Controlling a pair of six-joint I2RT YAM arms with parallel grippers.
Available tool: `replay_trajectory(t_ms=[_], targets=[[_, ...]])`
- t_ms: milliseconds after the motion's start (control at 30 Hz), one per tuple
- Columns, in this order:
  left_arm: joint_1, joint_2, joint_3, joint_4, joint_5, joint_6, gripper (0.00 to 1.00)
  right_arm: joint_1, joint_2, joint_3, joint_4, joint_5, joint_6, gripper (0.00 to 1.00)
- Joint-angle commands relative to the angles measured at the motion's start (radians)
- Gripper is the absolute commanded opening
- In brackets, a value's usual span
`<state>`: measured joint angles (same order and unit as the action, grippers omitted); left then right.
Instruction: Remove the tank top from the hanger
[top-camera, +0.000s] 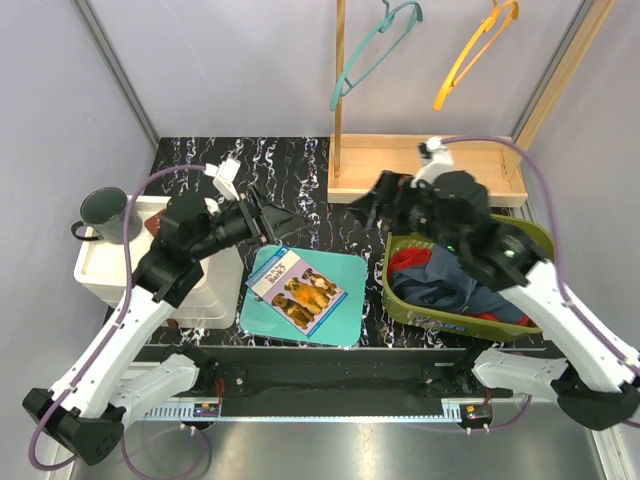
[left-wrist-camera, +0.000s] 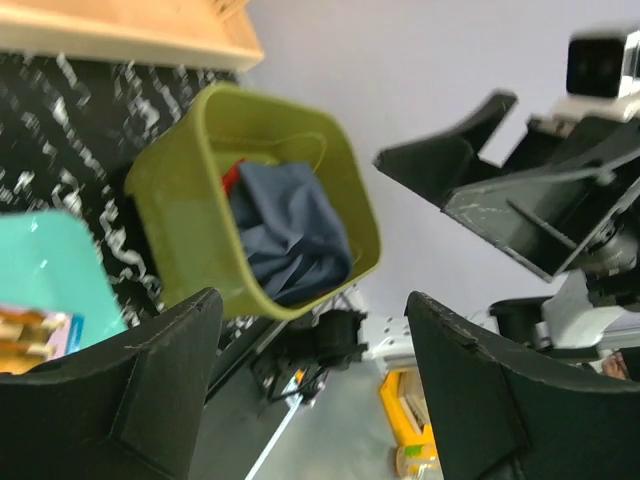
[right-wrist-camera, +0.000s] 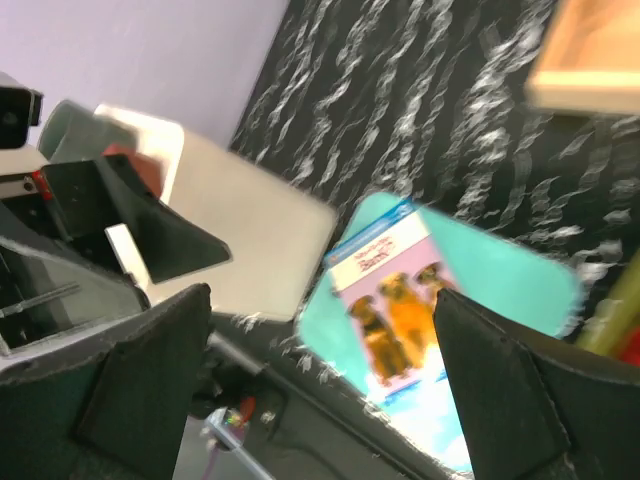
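A teal hanger and an orange hanger hang bare from a wooden stand at the back. A dark blue garment lies crumpled with a red one in the green basket; I cannot tell which is the tank top. The left wrist view also shows the basket and the blue garment. My left gripper is open and empty above the table's middle. My right gripper is open and empty, left of the basket, facing the left one.
A dog picture book lies on a teal board at centre front. A white bin with a dark mug stands at the left. The stand's wooden base tray sits behind the basket.
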<state>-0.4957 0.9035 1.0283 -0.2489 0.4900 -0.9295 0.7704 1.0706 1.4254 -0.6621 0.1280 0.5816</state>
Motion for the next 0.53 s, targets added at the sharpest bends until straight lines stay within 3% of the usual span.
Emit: replay_trajectory(t_ms=[0,200,333,500], targets=[[0.000,-0.090,-0.094,0.054,0.048,0.035,0.79,0.004,0.034,-0.194,0.344,-0.258,0.168,1.00],[-0.001,-0.259,-0.298,0.154,0.096,-0.011,0.81,0.009,-0.169,-0.408,0.401,-0.062,0.282,1.00],[0.000,-0.353,-0.388,0.206,0.099,-0.046,0.82,0.009,-0.336,-0.526,0.314,0.129,0.467,1.00],[-0.001,-0.410,-0.451,0.327,0.124,-0.101,0.84,0.009,-0.449,-0.608,0.257,0.079,0.554,1.00]])
